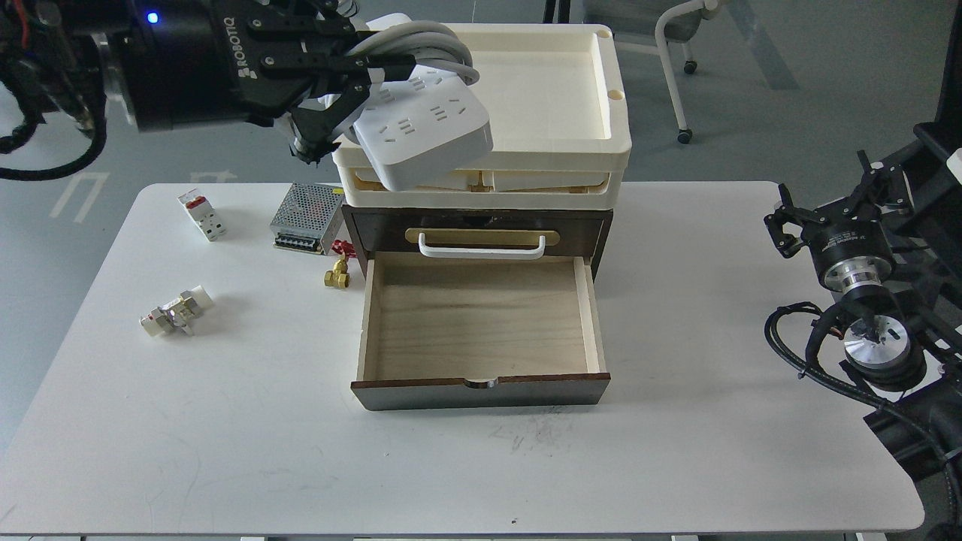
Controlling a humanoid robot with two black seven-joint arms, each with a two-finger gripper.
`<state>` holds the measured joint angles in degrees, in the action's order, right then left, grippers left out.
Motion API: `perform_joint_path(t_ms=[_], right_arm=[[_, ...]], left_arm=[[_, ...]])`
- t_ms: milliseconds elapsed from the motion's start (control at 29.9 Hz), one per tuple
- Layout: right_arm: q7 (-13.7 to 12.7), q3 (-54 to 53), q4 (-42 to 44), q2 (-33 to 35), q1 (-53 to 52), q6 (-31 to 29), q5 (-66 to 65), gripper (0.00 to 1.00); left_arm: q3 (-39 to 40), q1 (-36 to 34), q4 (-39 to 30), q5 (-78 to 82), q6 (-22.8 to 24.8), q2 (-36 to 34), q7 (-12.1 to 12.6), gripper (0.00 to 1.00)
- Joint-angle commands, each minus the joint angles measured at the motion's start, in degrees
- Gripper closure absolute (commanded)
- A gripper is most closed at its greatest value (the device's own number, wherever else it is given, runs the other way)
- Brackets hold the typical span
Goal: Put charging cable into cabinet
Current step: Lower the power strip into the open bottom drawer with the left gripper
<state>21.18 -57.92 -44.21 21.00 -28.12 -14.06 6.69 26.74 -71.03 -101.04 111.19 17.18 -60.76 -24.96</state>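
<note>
Two black arms frame a white table (225,451). Left gripper (331,113) pinches the flat white socketed power strip (425,131), tilted over the dark brown wooden cabinet (481,225). Best lowered level into its open pale drawer (481,315). Right gripper (789,225): open and empty.

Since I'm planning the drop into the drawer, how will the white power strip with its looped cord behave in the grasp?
The flat white power strip looks rigid, probably holding shape. Its thick grey-white cord seems springy and may uncoil. Held off-centre by the left tool, it tilts, so it could swing.

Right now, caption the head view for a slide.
Left gripper holds the power strip above the cabinet's top trays.
</note>
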Motion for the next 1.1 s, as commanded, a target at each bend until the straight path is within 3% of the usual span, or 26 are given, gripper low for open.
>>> perform_joint_path(t_ms=[0,401,602,1071], right_arm=[[0.0,0.0,0.0,0.0,0.0,0.0,0.0,0.0],[0.0,0.0,0.0,0.1,0.0,0.0,0.0,0.0],[0.0,0.0,0.0,0.1,0.0,0.0,0.0,0.0],[0.0,0.0,0.0,0.0,0.0,0.0,0.0,0.0]], left_arm=[[-0.2,5.1,-0.1,-1.2,1.5,1.4,-1.1,0.94],[-1.4,16.1,-0.1,-1.2,2.2,11.4,-2.7,0.93],[-2.5,20.0,2.4,-1.3,3.7,19.2,1.5,0.93],[-2.9,25.4,15.2,8.5,3.7,26.9,5.6,0.93]])
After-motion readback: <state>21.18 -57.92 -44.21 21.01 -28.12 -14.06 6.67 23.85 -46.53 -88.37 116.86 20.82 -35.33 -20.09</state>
